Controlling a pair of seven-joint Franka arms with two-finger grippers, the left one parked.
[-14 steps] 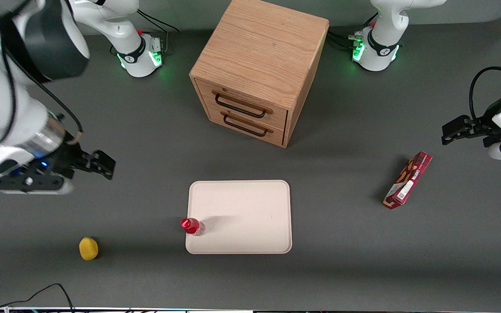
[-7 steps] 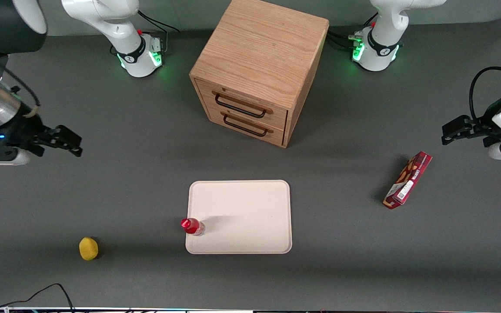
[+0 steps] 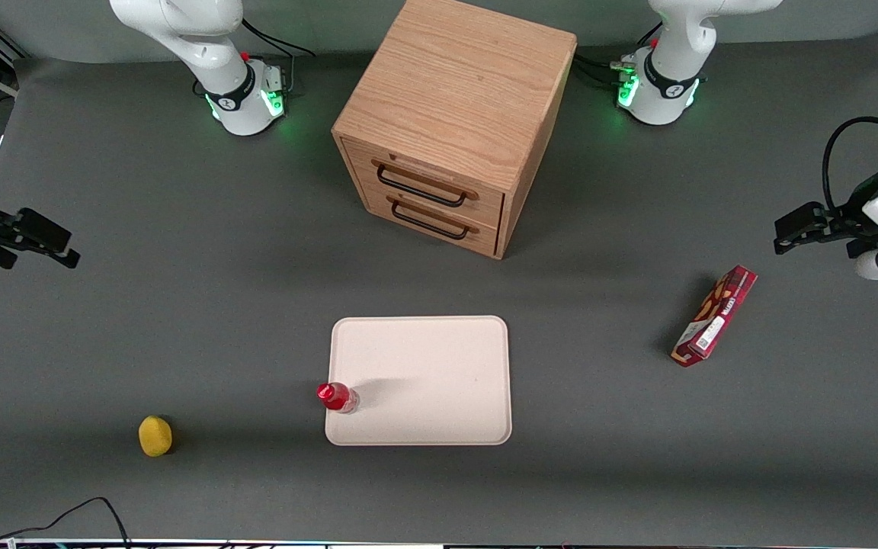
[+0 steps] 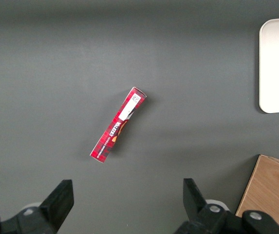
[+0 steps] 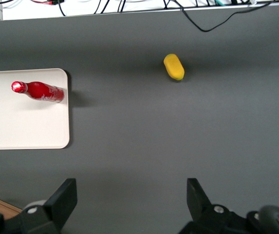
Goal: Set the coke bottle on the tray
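The coke bottle (image 3: 338,397), small, slim and red with a red cap, stands upright on the pale cream tray (image 3: 431,366), at the tray's corner nearest the front camera toward the working arm's end. It also shows in the right wrist view (image 5: 39,91) on the tray (image 5: 22,126). My gripper (image 3: 46,244) is at the working arm's edge of the table, far from the tray and farther from the front camera than it. It is open and empty; its fingers (image 5: 64,197) stand wide apart over bare table.
A wooden two-drawer cabinet (image 3: 454,122) stands farther from the front camera than the tray. A yellow lemon-like object (image 3: 155,435) lies toward the working arm's end, near the front. A flat red snack box (image 3: 715,315) lies toward the parked arm's end.
My gripper has pulled away from the tray area toward the working arm's edge of the table and farther from the front camera. The bottle stays standing on the tray.
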